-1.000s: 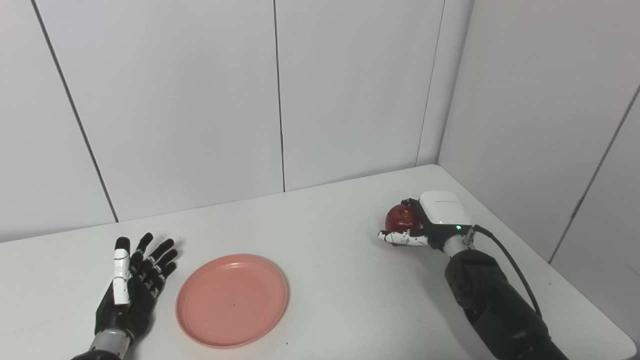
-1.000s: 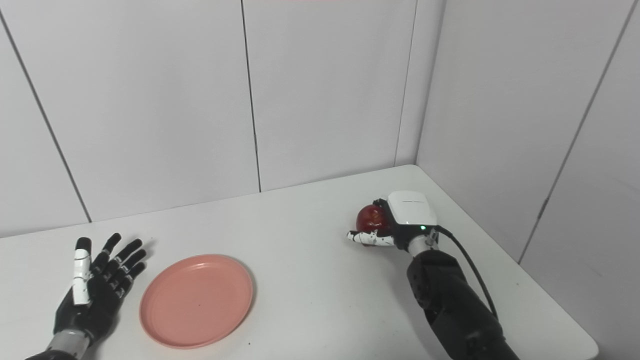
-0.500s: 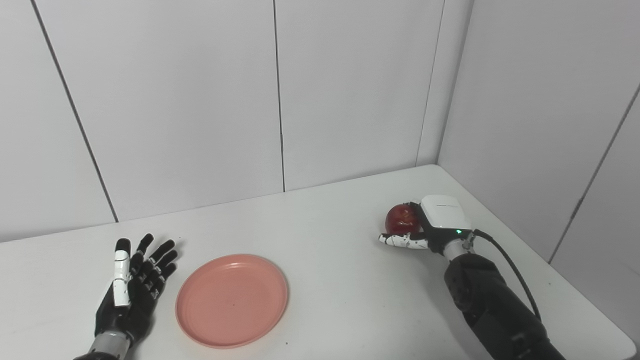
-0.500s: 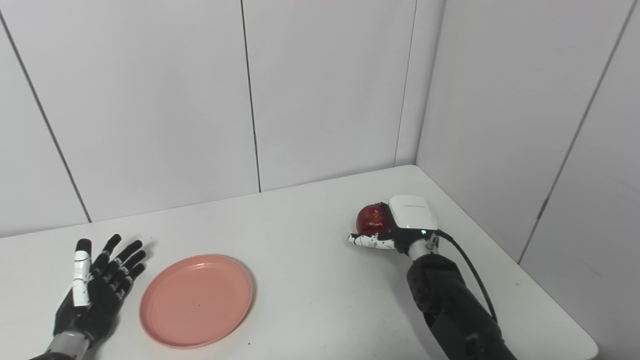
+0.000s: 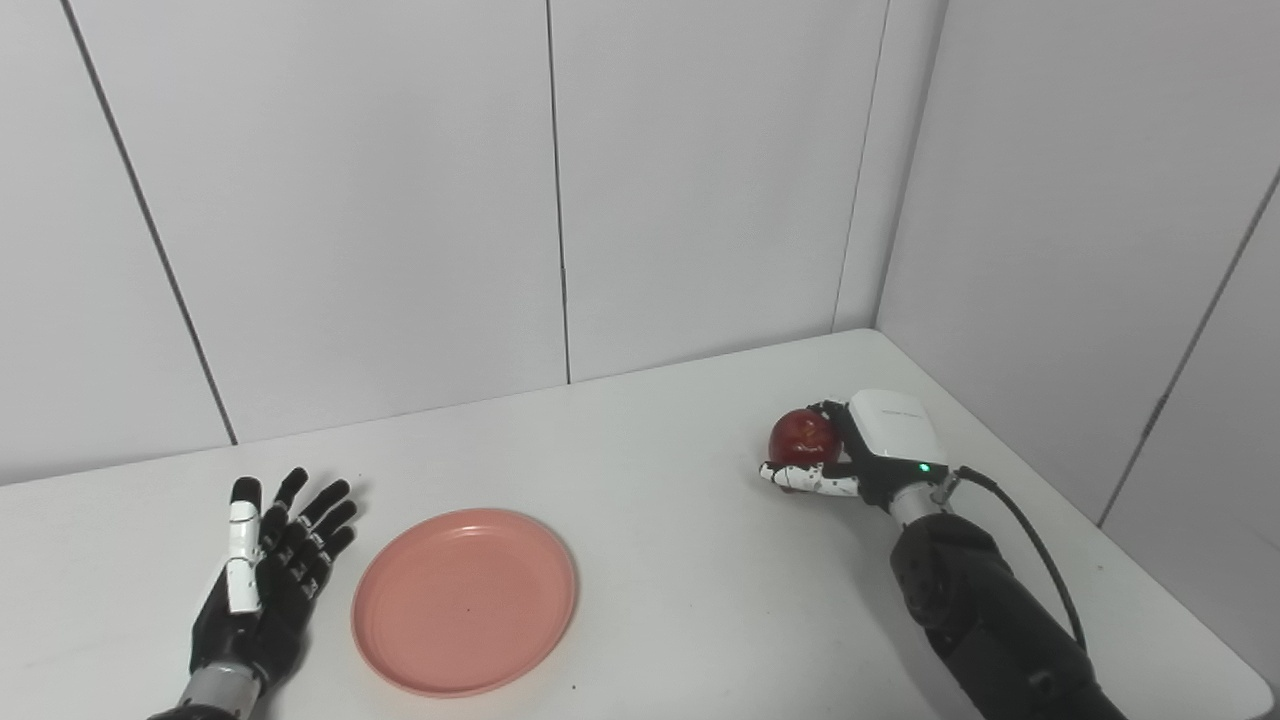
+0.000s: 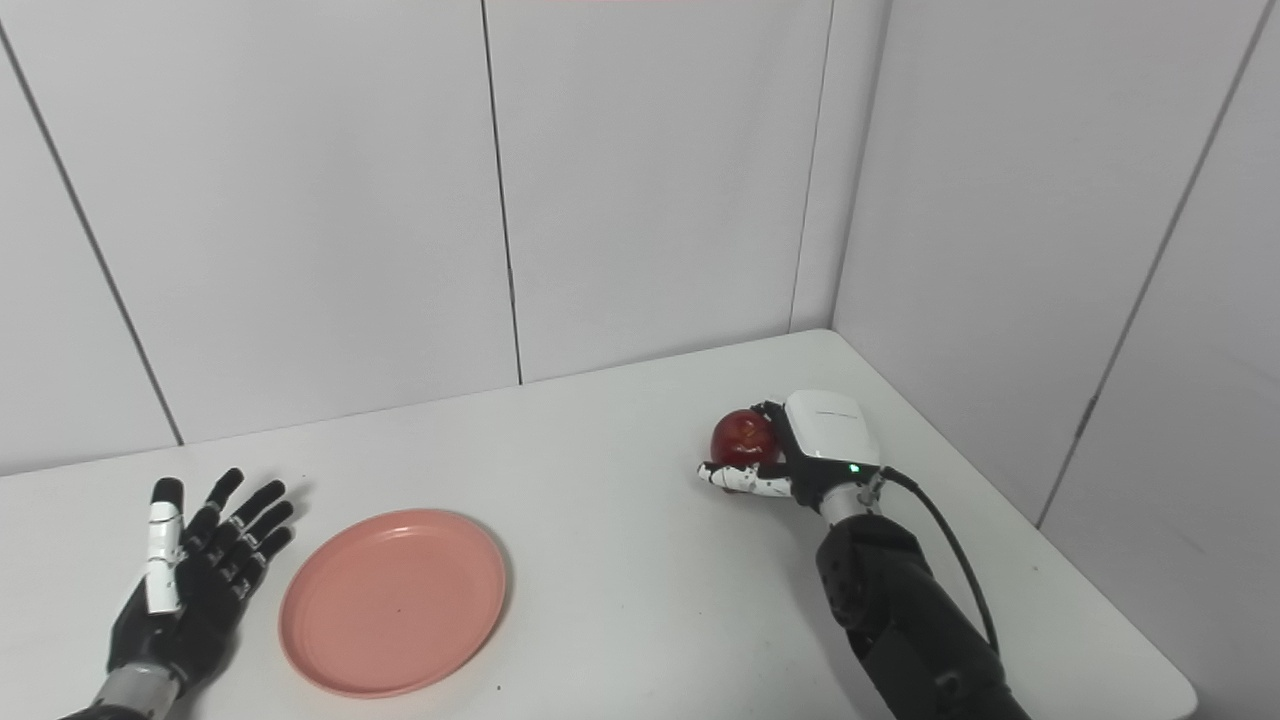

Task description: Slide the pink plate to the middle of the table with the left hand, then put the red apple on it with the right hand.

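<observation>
Two robot hands showing: left robot hand (image 5: 262, 583) is lying spread on the bench (image 5: 660, 560), palm up, holding nothing, just left of the plate (image 5: 464, 600) and not touching it. Right robot hand (image 5: 862, 455) is curling around the apple (image 5: 802, 438) at far right, thumb under it, fingers behind; apple looks slightly off the bench, hard to tell.

Plate is sitting near-left of bench centre, empty. Apple is well apart from it, to the right.

Risks, judged: grip looks shallow, more a cradle than a wrap, so the round apple could be rolling out during the carry leftward. Plate is light and slick-looking; setting the apple on its rim could be tipping or skidding it. Plate placement also looks short of centre, so the drop target may be off. Left robot hand beside the plate could be bumped if the plate skids.

Count: one plate, one apple, two robot hands, one bench.
</observation>
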Action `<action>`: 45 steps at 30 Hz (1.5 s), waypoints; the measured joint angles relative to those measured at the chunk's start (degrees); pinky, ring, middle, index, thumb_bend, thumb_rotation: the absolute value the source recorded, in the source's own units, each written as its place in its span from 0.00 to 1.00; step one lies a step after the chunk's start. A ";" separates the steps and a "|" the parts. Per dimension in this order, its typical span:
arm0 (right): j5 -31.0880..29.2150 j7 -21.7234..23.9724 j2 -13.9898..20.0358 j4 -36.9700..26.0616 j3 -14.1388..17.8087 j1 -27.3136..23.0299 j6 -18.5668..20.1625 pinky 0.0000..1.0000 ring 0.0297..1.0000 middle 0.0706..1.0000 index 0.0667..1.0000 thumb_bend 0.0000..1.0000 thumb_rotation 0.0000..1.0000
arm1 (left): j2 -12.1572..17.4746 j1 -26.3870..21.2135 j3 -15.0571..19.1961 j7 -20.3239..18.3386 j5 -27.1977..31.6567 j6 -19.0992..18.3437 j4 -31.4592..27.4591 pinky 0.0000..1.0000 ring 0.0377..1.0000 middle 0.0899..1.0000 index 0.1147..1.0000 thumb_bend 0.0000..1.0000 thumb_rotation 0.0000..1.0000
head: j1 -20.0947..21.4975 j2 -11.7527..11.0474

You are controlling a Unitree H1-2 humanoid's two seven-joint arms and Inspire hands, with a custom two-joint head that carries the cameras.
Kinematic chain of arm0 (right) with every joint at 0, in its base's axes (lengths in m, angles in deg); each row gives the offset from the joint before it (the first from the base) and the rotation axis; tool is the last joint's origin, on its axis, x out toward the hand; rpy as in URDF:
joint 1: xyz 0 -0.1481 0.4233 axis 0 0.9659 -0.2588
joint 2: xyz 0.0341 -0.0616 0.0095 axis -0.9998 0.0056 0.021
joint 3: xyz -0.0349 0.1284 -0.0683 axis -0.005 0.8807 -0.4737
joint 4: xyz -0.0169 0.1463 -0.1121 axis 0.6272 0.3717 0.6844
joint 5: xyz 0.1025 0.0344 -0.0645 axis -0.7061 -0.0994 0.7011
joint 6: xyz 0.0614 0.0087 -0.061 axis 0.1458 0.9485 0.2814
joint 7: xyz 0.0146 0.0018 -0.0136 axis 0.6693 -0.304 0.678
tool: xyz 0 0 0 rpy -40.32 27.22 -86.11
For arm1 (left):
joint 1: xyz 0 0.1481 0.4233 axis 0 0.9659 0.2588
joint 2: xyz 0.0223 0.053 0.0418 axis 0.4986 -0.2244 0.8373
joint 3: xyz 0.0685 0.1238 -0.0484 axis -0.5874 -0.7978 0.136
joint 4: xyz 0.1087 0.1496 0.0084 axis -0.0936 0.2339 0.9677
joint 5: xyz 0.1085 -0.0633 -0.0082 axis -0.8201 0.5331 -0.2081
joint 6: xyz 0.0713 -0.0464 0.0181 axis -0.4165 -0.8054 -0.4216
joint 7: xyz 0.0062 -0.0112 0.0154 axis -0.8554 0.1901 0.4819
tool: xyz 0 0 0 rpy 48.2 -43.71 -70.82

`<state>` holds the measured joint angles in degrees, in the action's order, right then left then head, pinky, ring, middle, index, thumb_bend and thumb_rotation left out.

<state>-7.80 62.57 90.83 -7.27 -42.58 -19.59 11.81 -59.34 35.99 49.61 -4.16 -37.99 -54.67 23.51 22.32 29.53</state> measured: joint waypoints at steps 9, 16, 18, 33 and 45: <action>-1.93 -9.85 -0.23 4.50 0.02 -0.01 -9.99 0.14 0.17 0.24 0.45 0.48 0.40 | -0.02 0.03 -0.01 0.00 0.00 0.00 -0.09 0.93 0.88 0.85 0.95 0.66 1.00 | 0.00 0.26; -1.90 -11.75 -0.23 4.71 -0.09 -0.01 -11.28 0.12 0.14 0.20 0.44 0.49 0.16 | -0.03 0.22 -0.04 0.01 0.00 -0.04 -0.34 0.94 0.88 0.85 0.96 0.65 1.00 | -0.09 0.35; -1.90 -11.75 -0.23 4.71 -0.15 -0.01 -11.28 0.12 0.14 0.20 0.44 0.50 0.16 | -0.04 0.23 -0.04 0.01 0.00 -0.04 -0.35 0.94 0.88 0.85 0.96 0.65 1.00 | -0.18 0.44; -1.35 -11.67 -0.16 3.60 -0.67 0.00 -11.27 0.12 0.14 0.20 0.44 0.50 0.16 | -0.05 0.24 -0.03 0.02 0.00 -0.05 -0.37 0.93 0.88 0.85 0.95 0.65 1.00 | -0.35 0.44; -1.23 -9.11 0.02 -3.66 -0.93 -0.85 -11.30 0.11 0.14 0.19 0.44 0.50 0.16 | -0.48 0.36 -0.05 0.90 0.00 -0.09 -0.74 0.93 0.88 0.84 0.94 0.65 0.99 | -2.29 0.62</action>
<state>-9.03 53.46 90.86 -10.93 -43.52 -20.44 0.51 -59.82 36.35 49.56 -3.26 -37.99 -54.76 22.77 20.04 30.15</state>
